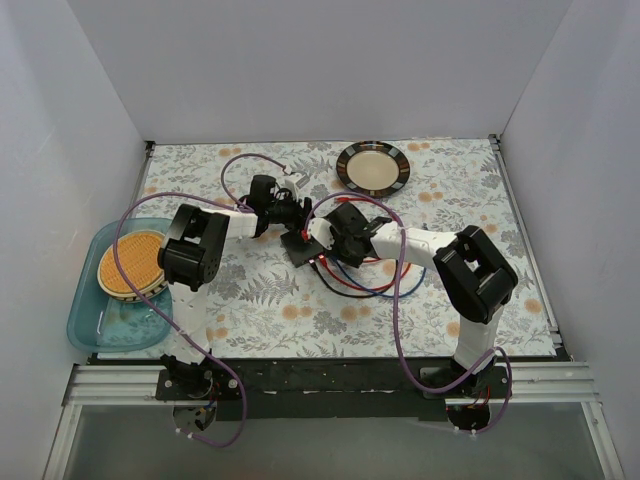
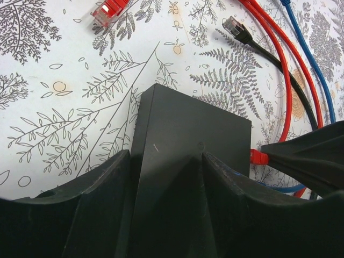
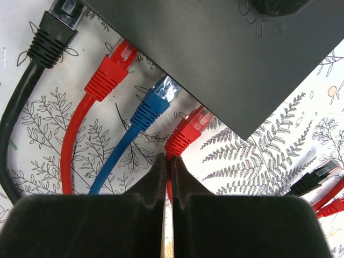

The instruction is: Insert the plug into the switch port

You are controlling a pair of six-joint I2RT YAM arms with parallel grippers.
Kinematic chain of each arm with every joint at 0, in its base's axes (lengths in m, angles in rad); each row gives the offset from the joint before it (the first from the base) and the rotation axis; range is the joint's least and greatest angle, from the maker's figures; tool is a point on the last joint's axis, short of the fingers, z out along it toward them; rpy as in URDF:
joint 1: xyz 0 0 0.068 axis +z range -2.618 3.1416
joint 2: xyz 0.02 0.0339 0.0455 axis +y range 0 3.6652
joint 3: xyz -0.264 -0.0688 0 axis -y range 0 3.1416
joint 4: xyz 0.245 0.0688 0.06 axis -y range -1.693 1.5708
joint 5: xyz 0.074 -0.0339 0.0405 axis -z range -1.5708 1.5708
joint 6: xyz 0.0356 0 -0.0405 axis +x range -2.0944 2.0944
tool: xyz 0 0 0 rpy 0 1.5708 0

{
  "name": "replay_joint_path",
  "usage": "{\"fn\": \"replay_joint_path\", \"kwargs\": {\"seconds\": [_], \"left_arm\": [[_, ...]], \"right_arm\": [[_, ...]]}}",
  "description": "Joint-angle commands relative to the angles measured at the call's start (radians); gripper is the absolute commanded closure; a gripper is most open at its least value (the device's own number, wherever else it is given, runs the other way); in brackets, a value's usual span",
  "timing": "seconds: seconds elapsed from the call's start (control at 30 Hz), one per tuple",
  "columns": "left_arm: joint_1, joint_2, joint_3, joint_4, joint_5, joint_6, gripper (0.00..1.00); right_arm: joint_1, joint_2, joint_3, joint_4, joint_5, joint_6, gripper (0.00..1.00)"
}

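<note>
The switch (image 3: 231, 54) is a flat black box at the centre of the top view, clamped by my left gripper (image 2: 165, 161). Only the right wrist view shows the row at its edge: black plug (image 3: 54, 29), left red plug (image 3: 113, 72), blue plug (image 3: 153, 105), then the plug (image 3: 189, 128), red, its cable pinched by my right gripper (image 3: 167, 160). The raised mark (image 3: 263, 26) on the box I cannot read.

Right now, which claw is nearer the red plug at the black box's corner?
Right. The right claw pinches the red plug at its tail; the left claw holds the black box, away from its plug edge.
</note>
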Motion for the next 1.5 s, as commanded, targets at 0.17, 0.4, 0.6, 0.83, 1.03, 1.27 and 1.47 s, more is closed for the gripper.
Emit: {"fn": "replay_joint_path", "kwargs": {"seconds": [0.17,0.4,0.6,0.83,1.03,1.27,1.47], "left_arm": [[-0.098,0.015,-0.004,-0.151,0.207,0.013,0.46],[-0.121,-0.004,-0.038,-0.151,0.215,0.018,0.46],[-0.148,-0.011,-0.049,-0.161,0.242,0.038,0.46],[-0.187,-0.031,-0.064,-0.181,0.307,0.073,0.46],[-0.216,-0.044,-0.063,-0.214,0.308,0.087,0.47],[-0.245,-0.054,-0.085,-0.215,0.319,0.091,0.47],[-0.25,-0.066,-0.119,-0.175,0.279,0.071,0.47]], "right_arm": [[0.008,-0.008,0.028,0.272,0.063,-0.016,0.99],[0.009,0.021,0.06,0.303,0.1,0.024,0.99],[0.009,0.041,0.095,0.3,0.08,0.011,0.99],[0.009,0.033,0.111,0.349,0.019,-0.018,0.99],[0.012,0.058,0.16,0.338,-0.004,-0.027,0.99],[0.018,0.087,0.194,0.366,0.097,0.013,0.99],[0.017,0.07,0.174,0.386,0.113,0.034,0.99]]}}
